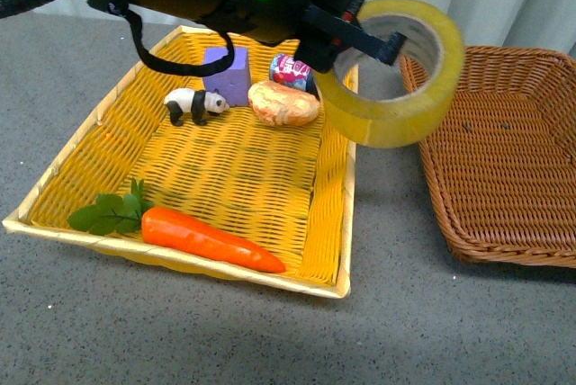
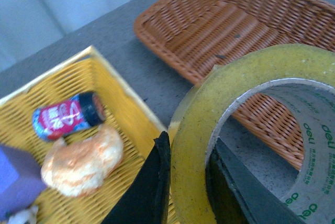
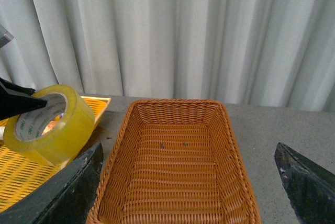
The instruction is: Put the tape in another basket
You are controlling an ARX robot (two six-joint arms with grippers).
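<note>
The tape (image 1: 396, 88), a wide yellow roll with a white, green-printed core, hangs in the air over the gap between the two baskets, gripped by its wall in my left gripper (image 1: 360, 41). In the left wrist view the black fingers (image 2: 144, 187) pinch the tape (image 2: 193, 145), one outside and one inside the ring. The brown wicker basket (image 1: 504, 223) lies on the right and is empty; it also shows in the left wrist view (image 2: 209, 30) and the right wrist view (image 3: 172, 171). My right gripper (image 3: 186, 187) is open, short of that basket's near end. The tape also shows there (image 3: 57, 130).
The bright yellow basket (image 1: 54, 178) on the left holds a carrot (image 1: 211, 239), a panda figure (image 1: 193, 104), a purple block (image 1: 229, 75), a bread roll (image 1: 283, 104) and a small can (image 1: 290, 70). Grey tabletop (image 1: 396, 295) lies between the baskets; a curtain hangs behind.
</note>
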